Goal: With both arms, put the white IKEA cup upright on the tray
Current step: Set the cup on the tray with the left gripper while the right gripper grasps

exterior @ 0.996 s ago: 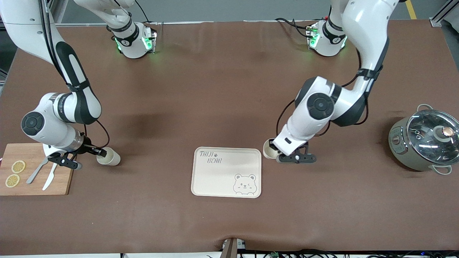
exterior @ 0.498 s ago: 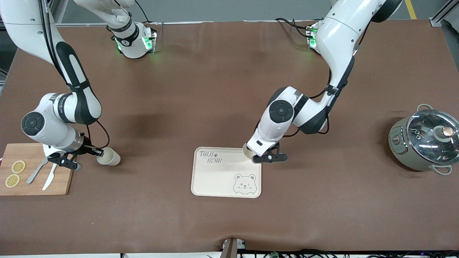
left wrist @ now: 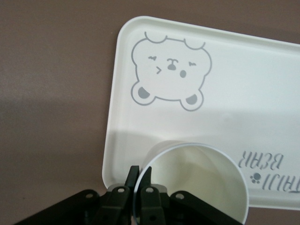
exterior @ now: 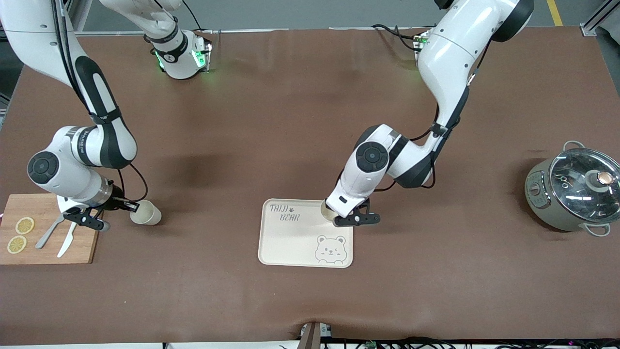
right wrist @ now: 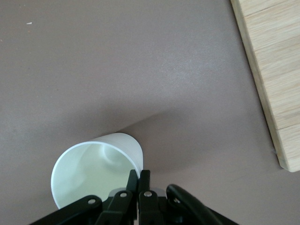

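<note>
Main risk sits with the left hand (exterior: 334, 219): it pinches only the thin rim of a white open-topped plastic cup (exterior: 327, 211), one finger inside, one outside. It hangs over the flat cream rectangular tray with the drawn bear face (exterior: 290, 242), just inside the edge at the left arm's end. Letting go there, or before the base is flat, could tip the cup over the raised lip onto the brown tabletop (exterior: 310, 121). A rim pinch also lets the cup swing — a tilted touchdown probably means it rolls.

Left wrist view: the cup's mouth (left wrist: 194, 180) opens toward the camera, the wall is clamped between the fingers, and the bear drawing (left wrist: 169, 70) and lettering are clear of it. Whether the base touches the tray cannot be told.

The right hand (exterior: 134, 207) grips the rim of a second white plastic cup (exterior: 145, 213) the same way — wrist view shows the fingertips (right wrist: 139, 180) closed across the wall. That cup stands upright on the tabletop, beside the pale wooden cutting board (exterior: 48, 230), well apart from the tray. A long carry on a rim grip risks slip, but the two arms are unlikely to crowd each other over the tray.
</note>
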